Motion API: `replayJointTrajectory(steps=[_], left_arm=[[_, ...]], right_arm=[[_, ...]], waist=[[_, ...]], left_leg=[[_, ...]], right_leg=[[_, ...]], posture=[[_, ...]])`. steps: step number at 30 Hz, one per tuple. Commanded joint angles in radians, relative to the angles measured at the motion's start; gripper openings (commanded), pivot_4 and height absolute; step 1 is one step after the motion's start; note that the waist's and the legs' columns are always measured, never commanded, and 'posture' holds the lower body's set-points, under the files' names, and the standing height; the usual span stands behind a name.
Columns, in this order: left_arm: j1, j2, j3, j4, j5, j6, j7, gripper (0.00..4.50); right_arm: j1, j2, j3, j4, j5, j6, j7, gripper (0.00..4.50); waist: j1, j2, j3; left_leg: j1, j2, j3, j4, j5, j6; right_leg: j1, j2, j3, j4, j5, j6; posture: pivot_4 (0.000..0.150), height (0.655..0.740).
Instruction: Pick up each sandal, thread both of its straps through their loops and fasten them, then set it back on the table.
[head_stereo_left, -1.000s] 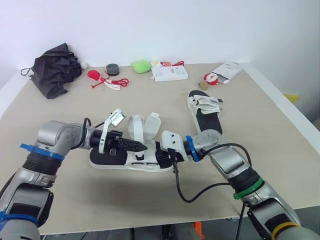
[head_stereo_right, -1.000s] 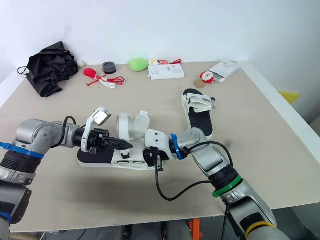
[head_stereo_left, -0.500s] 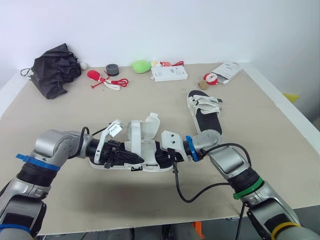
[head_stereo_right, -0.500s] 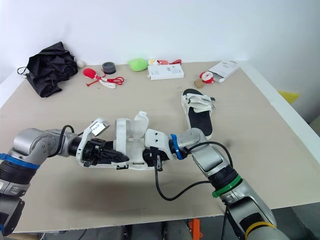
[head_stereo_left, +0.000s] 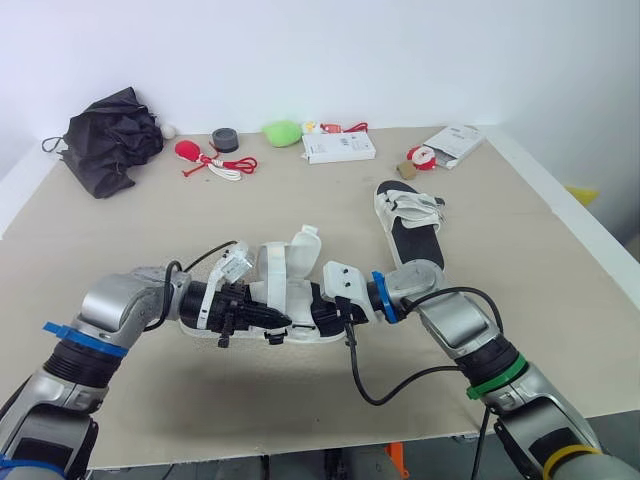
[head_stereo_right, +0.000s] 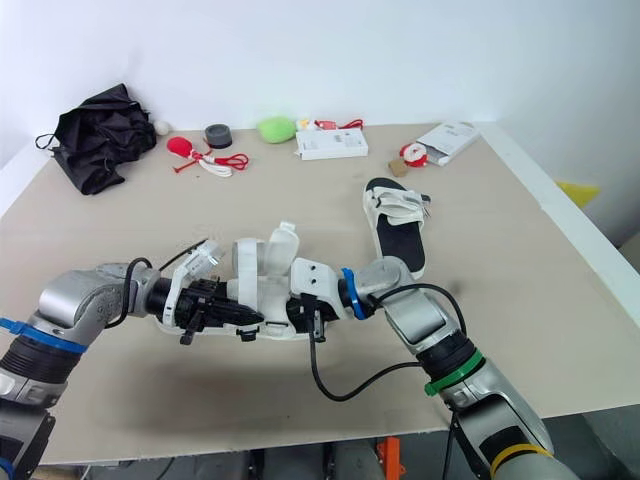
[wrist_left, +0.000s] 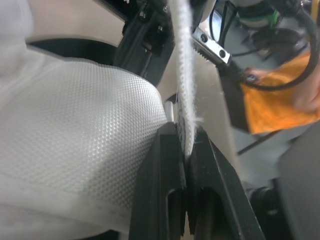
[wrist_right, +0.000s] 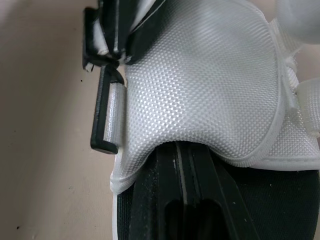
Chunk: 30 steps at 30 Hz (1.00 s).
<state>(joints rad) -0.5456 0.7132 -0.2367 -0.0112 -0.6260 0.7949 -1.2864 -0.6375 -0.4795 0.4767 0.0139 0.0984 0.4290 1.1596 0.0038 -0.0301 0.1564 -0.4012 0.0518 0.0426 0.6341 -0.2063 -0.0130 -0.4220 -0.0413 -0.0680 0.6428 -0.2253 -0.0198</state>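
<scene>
Lowered from above the footbed a second ago, the left gripper (head_stereo_left: 275, 319) now lies along the near edge of the open sandal (head_stereo_left: 283, 268), its wrist rolled toward the tabletop. The beige table (head_stereo_left: 120, 240) carries a crumpled black bag (head_stereo_left: 110, 135) at its far left corner and a white box (head_stereo_left: 340, 147) at the far edge. The open sandal lies near the front middle of the table, between the two arms, with its two white flaps standing up. A second sandal (head_stereo_left: 410, 225) lies apart to the right, toward the far side, its straps closed. The right gripper (head_stereo_left: 315, 312) reaches in from the right, fingers pressed together on the black insole and tucked under the white mesh upper (wrist_right: 200, 90). The left fingers pinch a fuzzy white strap (wrist_left: 184, 75) edge-on. A black loop (wrist_right: 102, 117) sits at the edge of the upper.
</scene>
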Motion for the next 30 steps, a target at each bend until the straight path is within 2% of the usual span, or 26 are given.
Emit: replayJointTrajectory(steps=[1, 9, 26, 28, 30], left_arm=[[0.012, -0.011, 0.031, -0.001, 0.022, -0.061, -0.007, 0.03], [0.102, 0.047, 0.038, -0.16, -0.034, -0.022, -0.079, 0.03], [0.111, 0.047, 0.044, -0.172, -0.028, -0.018, -0.078, 0.03], [0.119, 0.016, 0.025, -0.074, 0.15, -0.254, 0.012, 0.03], [0.124, -0.002, 0.017, -0.025, 0.235, -0.37, 0.047, 0.03]], right_arm=[[0.038, -0.024, 0.061, 0.067, -0.078, 0.047, -0.02, 0.0], [0.035, -0.02, 0.06, 0.077, -0.074, 0.046, -0.021, 0.0], [0.034, -0.02, 0.06, 0.077, -0.074, 0.046, -0.021, 0.0], [0.031, -0.017, 0.06, 0.081, -0.073, 0.043, -0.018, 0.0], [0.029, -0.016, 0.061, 0.083, -0.073, 0.041, -0.017, 0.0]], waist=[[0.001, 0.0, 0.0], [0.0, 0.0, 0.0], [0.0, 0.0, 0.0], [0.0, 0.0, 0.0], [0.002, 0.001, -0.001]], left_leg=[[0.0, 0.0, 0.0, 0.0, 0.0, 0.0], [0.0, 0.0, 0.0, 0.0, 0.0, 0.0], [0.0, 0.001, 0.001, -0.002, -0.001, 0.0], [0.0, 0.001, 0.001, -0.002, -0.001, 0.0], [0.0, 0.001, 0.001, -0.002, -0.001, 0.0]], right_leg=[[0.0, 0.0, 0.0, 0.0, 0.0, 0.0], [-0.001, 0.0, 0.002, 0.0, 0.0, 0.0], [-0.002, 0.006, 0.003, 0.0, 0.0, -0.001], [-0.002, 0.005, 0.003, 0.0, 0.0, -0.001], [-0.002, 0.005, 0.004, 0.0, 0.0, -0.001]], posture=[[0.15, 0.74], [0.15, 0.74], [0.15, 0.74], [0.15, 0.74], [0.15, 0.74]])
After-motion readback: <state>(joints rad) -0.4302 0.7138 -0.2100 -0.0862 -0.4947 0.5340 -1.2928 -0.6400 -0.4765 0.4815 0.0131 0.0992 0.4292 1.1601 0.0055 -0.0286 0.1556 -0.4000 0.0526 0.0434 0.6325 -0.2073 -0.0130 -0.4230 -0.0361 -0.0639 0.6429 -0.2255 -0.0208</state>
